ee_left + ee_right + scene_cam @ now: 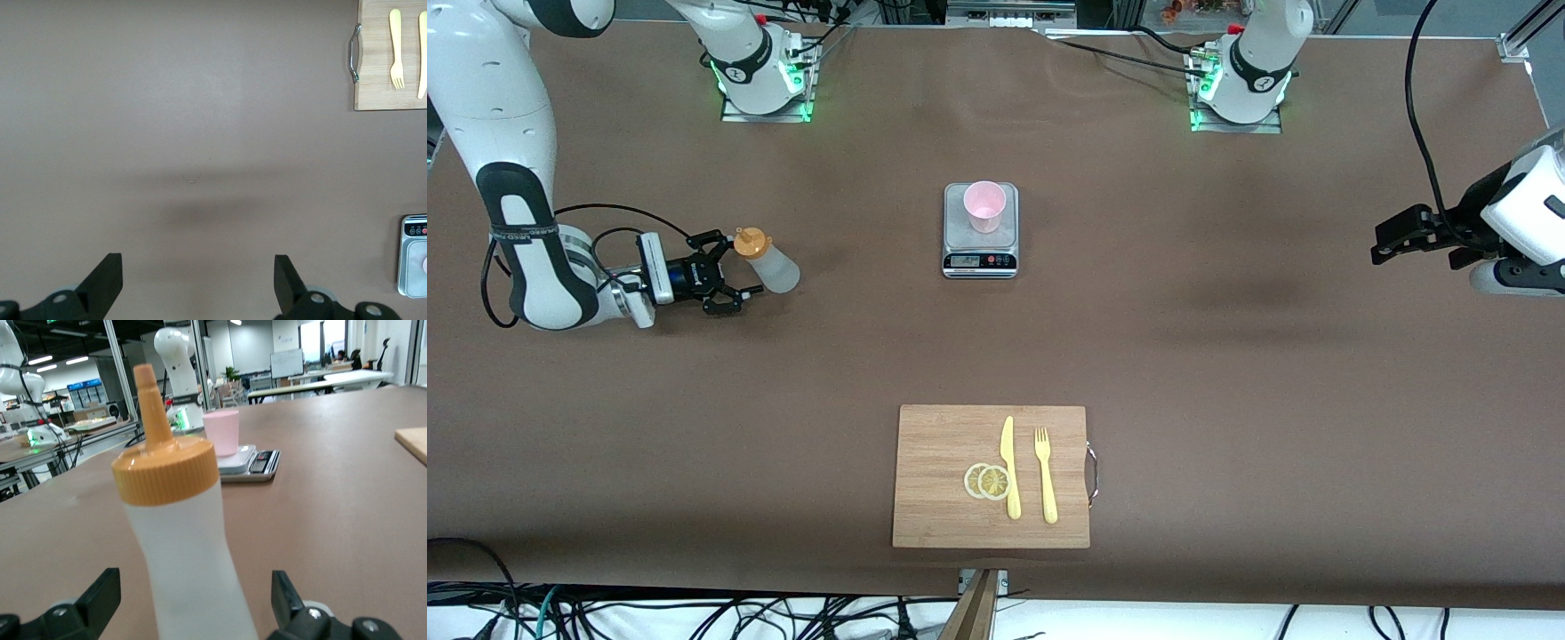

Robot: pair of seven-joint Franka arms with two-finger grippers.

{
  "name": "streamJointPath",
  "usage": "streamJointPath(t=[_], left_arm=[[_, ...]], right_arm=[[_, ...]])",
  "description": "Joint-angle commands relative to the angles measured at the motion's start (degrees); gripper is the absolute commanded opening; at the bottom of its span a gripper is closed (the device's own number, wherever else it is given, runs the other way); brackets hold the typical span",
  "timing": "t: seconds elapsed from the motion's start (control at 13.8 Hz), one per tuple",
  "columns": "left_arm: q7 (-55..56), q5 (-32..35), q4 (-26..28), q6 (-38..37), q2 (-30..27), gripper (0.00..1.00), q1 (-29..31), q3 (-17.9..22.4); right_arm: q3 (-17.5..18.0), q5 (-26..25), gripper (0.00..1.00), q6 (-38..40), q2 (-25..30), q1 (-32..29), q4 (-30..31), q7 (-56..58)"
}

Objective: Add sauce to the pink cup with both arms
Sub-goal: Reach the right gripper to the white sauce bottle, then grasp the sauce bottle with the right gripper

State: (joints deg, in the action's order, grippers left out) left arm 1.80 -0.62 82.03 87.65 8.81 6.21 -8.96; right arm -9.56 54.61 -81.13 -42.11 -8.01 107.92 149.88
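The sauce bottle (772,267), translucent whitish with an orange nozzle cap, stands upright on the table toward the right arm's end. My right gripper (740,267) is open, low at the table, with one finger on each side of the bottle and a gap on both sides; the right wrist view shows the bottle (190,553) between the fingers (100,593). The pink cup (984,206) stands on a small grey kitchen scale (980,258) at the table's middle, and also shows in the right wrist view (221,432). My left gripper (1385,244) is open and empty, held above bare table at the left arm's end.
A wooden cutting board (934,524) lies near the front camera's edge with two lemon slices (987,481), a yellow knife (1010,467) and a yellow fork (1045,474). The left wrist view shows the board's handle (353,53) and the scale's corner (413,257).
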Motion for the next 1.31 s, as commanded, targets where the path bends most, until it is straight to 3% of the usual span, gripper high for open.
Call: streamJointPath(t=[0.0, 1.02, 1.23], left_arm=[[-1.10, -1.41, -1.26, -1.08, 0.42, 1.00, -0.14, 0.34], [-1.10, -1.41, -1.26, -1.08, 0.42, 1.00, -0.23, 0.26], [-1.10, -1.41, -1.26, -1.08, 0.42, 1.00, -0.23, 0.26]], right_arm=[[0.15, 2.08, 1.00, 1.85, -1.48, -0.60, -0.25, 1.99], [0.15, 2.70, 0.98, 2.90, -3.59, 1.15, 0.10, 2.26], [0.15, 2.52, 0.77, 3.17, -3.59, 1.15, -0.08, 2.00]])
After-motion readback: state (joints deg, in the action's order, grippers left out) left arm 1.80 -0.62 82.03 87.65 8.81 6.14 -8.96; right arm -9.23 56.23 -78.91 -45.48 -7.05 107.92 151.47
